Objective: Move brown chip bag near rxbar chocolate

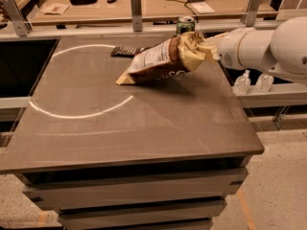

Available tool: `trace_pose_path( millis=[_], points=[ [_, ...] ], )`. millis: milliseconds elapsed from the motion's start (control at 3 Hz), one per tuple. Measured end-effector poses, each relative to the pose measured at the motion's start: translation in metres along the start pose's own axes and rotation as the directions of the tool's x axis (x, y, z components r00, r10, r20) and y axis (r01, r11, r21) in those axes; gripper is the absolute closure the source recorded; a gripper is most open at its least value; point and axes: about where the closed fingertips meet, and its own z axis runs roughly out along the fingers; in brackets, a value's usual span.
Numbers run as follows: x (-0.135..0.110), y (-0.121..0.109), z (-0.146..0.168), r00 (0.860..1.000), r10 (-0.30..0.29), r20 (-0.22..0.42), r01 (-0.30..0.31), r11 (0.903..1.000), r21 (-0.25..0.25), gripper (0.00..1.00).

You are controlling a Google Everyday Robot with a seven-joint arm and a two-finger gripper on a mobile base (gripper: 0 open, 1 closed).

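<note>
camera view, grey table [144, 133], workbench [158, 6] behind, claw [206, 50] gripping brown chip bag [160, 61]

White arm [271, 49] comes in from the right edge, bulky rounded segments, forearm roughly level and pointing left. Wrist narrows to a cream-coloured pincer [205, 49], just above the far right part of the bench [144, 123]. Pincer fingers are clamped on the raised right end of the brown chip bag [158, 63]. Only one arm in sight; base out of view.
</note>
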Motion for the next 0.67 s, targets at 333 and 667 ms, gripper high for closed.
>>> trace_pose_path(
  millis=[333,667],
  points=[
    [0.0022,-0.0008,0.0147,0.999,0.037,0.012,-0.037,0.9993,0.008,1.00],
    [0.0099,-0.0067,0.0220,0.998,0.070,0.012,-0.069,0.9975,-0.013,1.00]
  ],
)
